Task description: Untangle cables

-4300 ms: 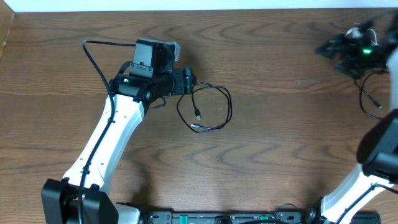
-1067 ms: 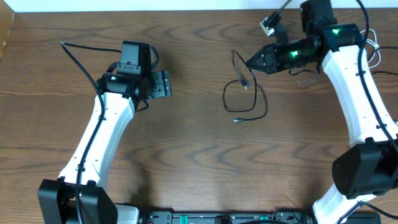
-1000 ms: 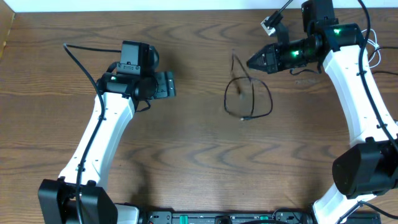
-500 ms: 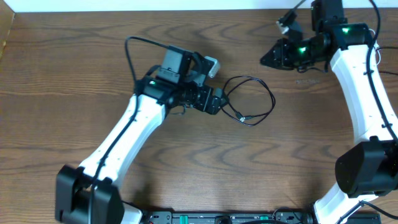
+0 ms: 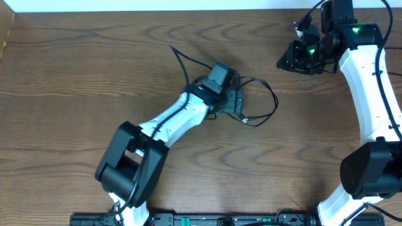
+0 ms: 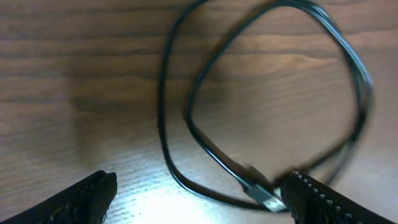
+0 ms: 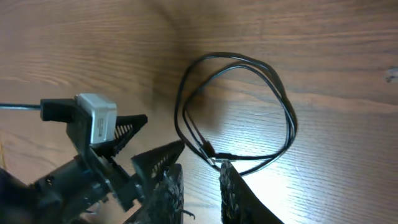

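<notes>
Cable [image 6: 161, 118]: thin black cord lying in a loose double loop flat on the desk [image 5: 63, 138], right of centre.
Plug end: small, at the loop's near edge, just beside one left finger.
Left jaws: wide apart, low over the desk, fingers [image 6: 93, 196] straddling the loop's near edge, gripping nothing.
Right jaws: narrow gap, nothing between them, up above the desk near its far right, well apart from the cable.

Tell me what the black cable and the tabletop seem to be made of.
Black cable: likely rubber or plastic sheath, glossy; it bends in loose loops. Its plug tip: probably metal, silvery glint. Tabletop: brown wood grain, satin sheen; solid wood or laminate, unclear.
</notes>
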You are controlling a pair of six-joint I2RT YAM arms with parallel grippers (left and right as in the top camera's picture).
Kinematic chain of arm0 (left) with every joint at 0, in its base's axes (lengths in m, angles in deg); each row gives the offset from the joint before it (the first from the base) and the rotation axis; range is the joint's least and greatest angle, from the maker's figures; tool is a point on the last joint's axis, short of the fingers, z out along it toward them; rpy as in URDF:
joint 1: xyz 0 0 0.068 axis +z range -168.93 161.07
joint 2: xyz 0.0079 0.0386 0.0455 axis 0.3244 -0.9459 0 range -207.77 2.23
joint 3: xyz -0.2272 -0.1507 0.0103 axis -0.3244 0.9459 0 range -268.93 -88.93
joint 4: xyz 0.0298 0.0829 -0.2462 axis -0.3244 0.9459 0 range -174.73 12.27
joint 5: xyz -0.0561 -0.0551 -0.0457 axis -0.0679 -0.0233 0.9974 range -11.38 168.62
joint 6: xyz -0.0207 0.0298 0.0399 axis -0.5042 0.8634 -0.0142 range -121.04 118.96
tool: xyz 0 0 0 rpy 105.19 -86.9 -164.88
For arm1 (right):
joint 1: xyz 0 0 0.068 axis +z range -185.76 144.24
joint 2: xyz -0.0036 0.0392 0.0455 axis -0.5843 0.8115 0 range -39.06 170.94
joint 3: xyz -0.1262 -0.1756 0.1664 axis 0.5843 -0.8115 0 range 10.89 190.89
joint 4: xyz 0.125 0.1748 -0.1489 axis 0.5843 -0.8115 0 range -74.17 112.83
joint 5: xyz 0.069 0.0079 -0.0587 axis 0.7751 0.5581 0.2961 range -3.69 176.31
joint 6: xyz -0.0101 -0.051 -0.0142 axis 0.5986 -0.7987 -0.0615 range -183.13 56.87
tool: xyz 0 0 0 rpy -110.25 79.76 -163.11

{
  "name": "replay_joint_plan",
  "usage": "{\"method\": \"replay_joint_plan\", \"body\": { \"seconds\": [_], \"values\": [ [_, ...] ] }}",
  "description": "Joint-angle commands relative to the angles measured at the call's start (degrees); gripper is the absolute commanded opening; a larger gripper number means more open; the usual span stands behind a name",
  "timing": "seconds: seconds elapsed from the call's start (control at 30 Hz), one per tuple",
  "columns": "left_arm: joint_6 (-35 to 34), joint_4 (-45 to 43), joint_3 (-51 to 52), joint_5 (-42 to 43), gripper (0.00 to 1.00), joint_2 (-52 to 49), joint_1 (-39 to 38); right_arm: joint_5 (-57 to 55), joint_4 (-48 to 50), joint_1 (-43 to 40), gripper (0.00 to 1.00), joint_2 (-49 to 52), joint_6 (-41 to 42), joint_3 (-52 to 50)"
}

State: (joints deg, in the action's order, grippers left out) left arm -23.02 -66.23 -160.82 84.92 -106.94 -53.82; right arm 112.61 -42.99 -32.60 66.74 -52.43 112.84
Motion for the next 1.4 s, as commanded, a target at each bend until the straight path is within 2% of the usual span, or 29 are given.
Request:
{"method": "replay_joint_plan", "body": {
  "seconds": [0.0,0.23,0.47,0.57,0.67,0.77,0.93,0.97,1.0,1.03,1.17,1.37],
  "values": [
    [-3.4,-1.6,-0.3,-13.8,0.89,-2.0,-2.2,-1.2,-0.3,-0.1,0.16,-1.0,0.4,0.4],
    [-7.5,-3.5,-0.3,-15.8,0.79,-6.7,-2.8,-1.4,-0.4,-0.1,0.16,-1.0,-0.5,0.4],
    [-7.7,-6.6,-0.3,-12.9,0.77,-7.3,-4.0,-2.4,-0.9,-0.1,0.16,-1.0,-0.5,0.4],
    [-8.8,-6.4,-0.3,-11.2,0.76,-7.5,-4.3,-2.4,-0.9,-0.1,0.16,-1.0,-1.2,0.3],
    [-11.5,-3.8,-0.3,-11.2,0.70,-7.8,-4.3,-2.4,-0.9,-0.1,0.16,-1.0,-1.4,0.3],
    [-15.5,1.6,-0.3,-11.2,0.63,-8.6,-4.3,-3.1,-1.1,-0.1,0.15,-1.0,-1.6,0.3],
    [-15.5,1.8,-0.3,-11.2,0.45,-9.5,-4.3,-3.9,-1.3,-0.1,0.15,-1.0,-1.6,0.3],
    [-15.5,1.8,-0.3,-11.2,0.26,-9.5,-4.3,-3.9,-1.3,-0.1,0.15,-1.0,-1.6,0.3],
    [-15.5,1.8,-0.3,-11.2,0.13,-9.5,-4.3,-3.8,-1.4,-0.1,0.15,-1.0,-1.6,0.3],
    [-15.5,1.8,-0.3,-11.2,0.08,-9.5,-4.3,-3.8,-1.5,-0.1,0.15,-1.0,-1.6,0.3],
    [-15.1,1.6,-0.3,-11.3,0.07,-8.2,-3.9,-3.7,-2.1,-0.1,0.15,-1.0,-1.6,0.3],
    [-6.6,2.0,-0.3,-10.5,0.07,2.2,-2.9,-3.7,-2.3,-0.1,0.15,-1.0,-2.2,0.3]
  ]
}}
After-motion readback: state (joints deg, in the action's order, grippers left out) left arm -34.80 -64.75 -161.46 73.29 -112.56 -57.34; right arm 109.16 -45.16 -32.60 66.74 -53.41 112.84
